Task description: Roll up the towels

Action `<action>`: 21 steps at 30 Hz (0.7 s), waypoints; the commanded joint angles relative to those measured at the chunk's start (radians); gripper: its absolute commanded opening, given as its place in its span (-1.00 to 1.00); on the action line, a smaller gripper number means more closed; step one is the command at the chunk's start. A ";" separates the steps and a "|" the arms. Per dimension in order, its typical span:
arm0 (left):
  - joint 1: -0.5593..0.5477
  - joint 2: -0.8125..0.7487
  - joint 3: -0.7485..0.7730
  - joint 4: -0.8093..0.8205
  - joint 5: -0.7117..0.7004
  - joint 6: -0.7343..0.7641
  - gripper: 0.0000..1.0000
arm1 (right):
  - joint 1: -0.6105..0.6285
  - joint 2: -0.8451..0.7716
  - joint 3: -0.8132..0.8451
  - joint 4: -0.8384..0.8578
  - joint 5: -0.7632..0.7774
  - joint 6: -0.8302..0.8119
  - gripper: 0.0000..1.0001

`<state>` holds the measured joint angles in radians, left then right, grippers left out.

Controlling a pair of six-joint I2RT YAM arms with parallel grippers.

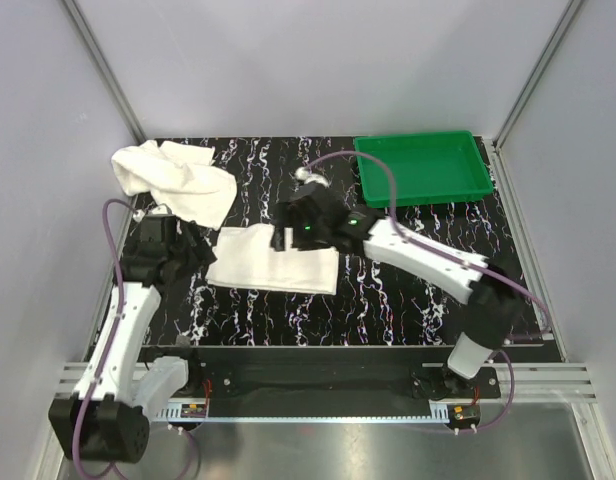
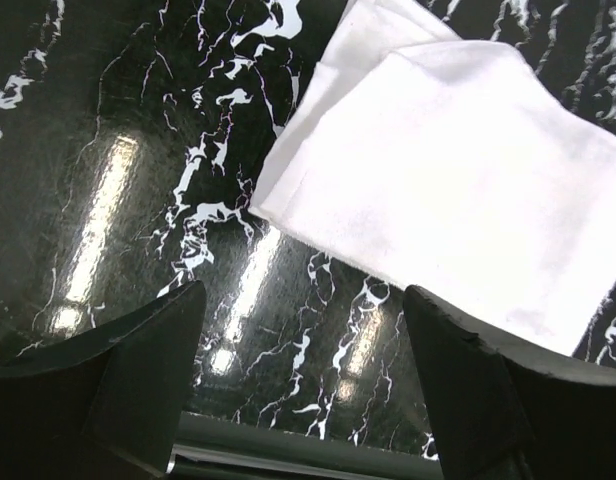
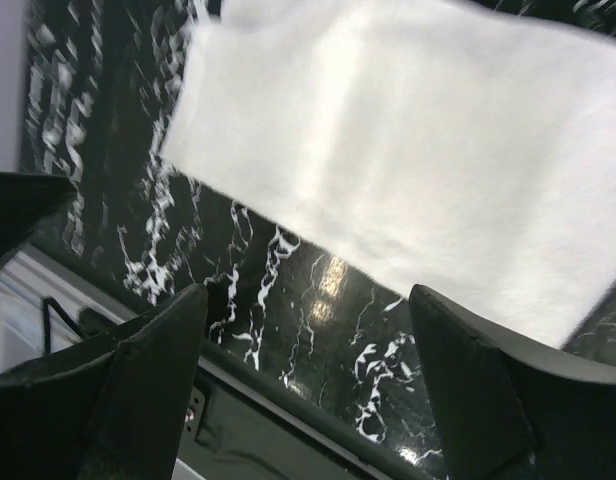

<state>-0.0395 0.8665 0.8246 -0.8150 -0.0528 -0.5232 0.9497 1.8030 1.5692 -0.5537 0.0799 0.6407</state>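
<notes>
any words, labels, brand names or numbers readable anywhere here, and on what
No readable text anywhere.
The folded towel, the crumpled towel and the green tray are plain.
The white marks on the table are marble veining, not writing.
Fittings on the front rail are too small to tell.

**Green tray [image 1: 423, 168] at corner of marbled bench [image 1: 388, 300]**

A shallow green plastic tray lies flat on the far right corner of the black bench, whose glossy top is veined with white and throws back streaks of light. Pale grey panels [image 1: 288, 60] wall the bench in at the back and both sides, joined by aluminium posts [image 1: 101, 70] at its far corners. A slotted aluminium rail [image 1: 558, 378] runs along its near edge.
</notes>
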 commanded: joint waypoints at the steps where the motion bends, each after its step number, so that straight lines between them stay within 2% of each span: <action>1: 0.006 0.112 0.042 0.129 -0.027 -0.021 0.70 | -0.072 -0.143 -0.232 0.121 0.055 0.010 0.76; 7: -0.014 0.336 0.116 0.302 -0.056 -0.024 0.69 | -0.126 -0.225 -0.489 0.244 -0.009 0.030 0.70; 15: -0.023 0.641 0.248 0.425 -0.032 -0.008 0.68 | -0.126 -0.205 -0.578 0.324 -0.066 0.043 0.64; 21: -0.040 0.752 0.275 0.448 -0.015 -0.027 0.64 | -0.140 -0.208 -0.633 0.342 -0.075 0.031 0.64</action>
<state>-0.0689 1.5967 1.0615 -0.4210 -0.0757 -0.5472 0.8192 1.6154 0.9607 -0.2630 0.0269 0.6746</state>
